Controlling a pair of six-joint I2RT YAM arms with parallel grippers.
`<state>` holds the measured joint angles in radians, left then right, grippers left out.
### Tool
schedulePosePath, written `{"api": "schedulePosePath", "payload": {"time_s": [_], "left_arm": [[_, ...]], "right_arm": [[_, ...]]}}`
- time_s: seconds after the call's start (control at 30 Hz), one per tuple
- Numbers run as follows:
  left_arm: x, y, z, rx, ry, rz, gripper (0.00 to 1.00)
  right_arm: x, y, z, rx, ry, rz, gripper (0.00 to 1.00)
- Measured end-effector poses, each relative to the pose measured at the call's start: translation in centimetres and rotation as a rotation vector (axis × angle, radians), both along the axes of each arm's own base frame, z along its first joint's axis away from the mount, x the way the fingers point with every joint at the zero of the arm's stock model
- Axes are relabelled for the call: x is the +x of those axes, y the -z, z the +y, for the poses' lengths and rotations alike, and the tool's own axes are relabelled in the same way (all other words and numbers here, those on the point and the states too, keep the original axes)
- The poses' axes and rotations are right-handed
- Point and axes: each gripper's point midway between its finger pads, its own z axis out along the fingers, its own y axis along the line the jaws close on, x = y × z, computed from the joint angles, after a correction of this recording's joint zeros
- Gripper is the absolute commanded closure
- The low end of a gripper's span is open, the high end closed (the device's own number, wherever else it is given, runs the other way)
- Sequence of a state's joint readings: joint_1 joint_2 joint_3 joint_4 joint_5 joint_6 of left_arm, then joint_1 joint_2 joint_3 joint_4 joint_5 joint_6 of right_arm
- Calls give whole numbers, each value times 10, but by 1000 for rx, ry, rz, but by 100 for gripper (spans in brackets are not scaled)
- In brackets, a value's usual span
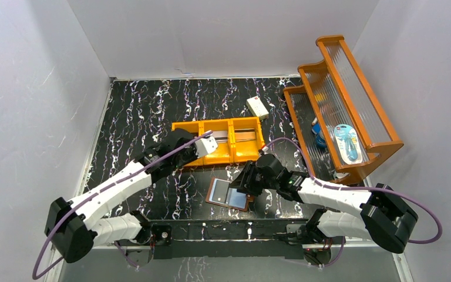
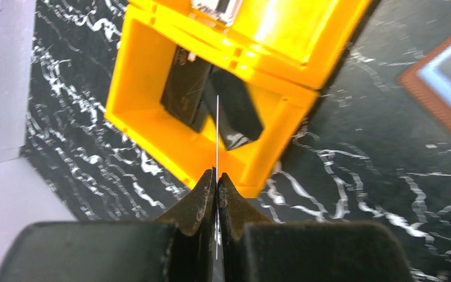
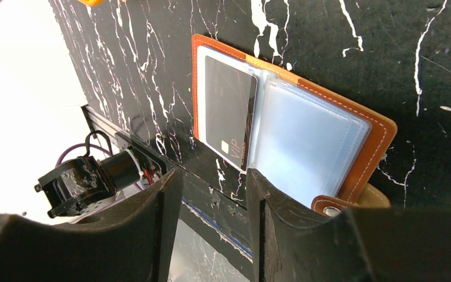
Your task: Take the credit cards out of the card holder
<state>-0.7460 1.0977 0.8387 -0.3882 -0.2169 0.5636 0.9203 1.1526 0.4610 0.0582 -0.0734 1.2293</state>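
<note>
Left claw (image 2: pixel 217 177) pinching thin edge-on card (image 2: pixel 217 129) over orange plastic tray (image 2: pixel 135 88); right claw (image 3: pixel 211 176) half-open, empty, above brown leather wallet (image 3: pixel 376 135), near edge of desk (image 1: pixel 141 111).

This is a robotics lab test cell: plain white panel walls (image 1: pixel 211 35) box in a black, white-veined marble-pattern tabletop (image 1: pixel 141 106). Two white-and-black robot arms (image 1: pixel 117 188) trailing purple cables (image 1: pixel 428 217) are bolted at its near edge, and an orange rack with ribbed clear shelves (image 1: pixel 381 135) stands as a staged prop.
</note>
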Motion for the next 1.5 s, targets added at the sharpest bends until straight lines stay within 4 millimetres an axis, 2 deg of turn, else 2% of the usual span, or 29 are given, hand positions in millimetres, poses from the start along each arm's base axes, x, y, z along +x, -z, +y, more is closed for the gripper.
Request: {"api": "schedulePosePath", "payload": {"time_s": [0.2, 0.4, 0.6, 1.07, 1.27, 1.5], "left_arm": [[36, 8, 17, 149, 14, -22, 100], [63, 20, 7, 207, 78, 2, 100], [71, 23, 2, 200, 123, 7, 100], [94, 59, 10, 181, 117, 95, 100], [120, 66, 5, 131, 93, 137, 100], [127, 86, 9, 177, 89, 153, 100]], "right_arm": [[-2, 4, -2, -2, 12, 18, 46], [-8, 19, -9, -24, 30, 65, 46], [-9, 22, -7, -16, 35, 84, 46], [-18, 34, -6, -37, 10, 145, 45], [-20, 35, -7, -40, 4, 154, 45], [-20, 36, -8, -45, 3, 159, 45]]}}
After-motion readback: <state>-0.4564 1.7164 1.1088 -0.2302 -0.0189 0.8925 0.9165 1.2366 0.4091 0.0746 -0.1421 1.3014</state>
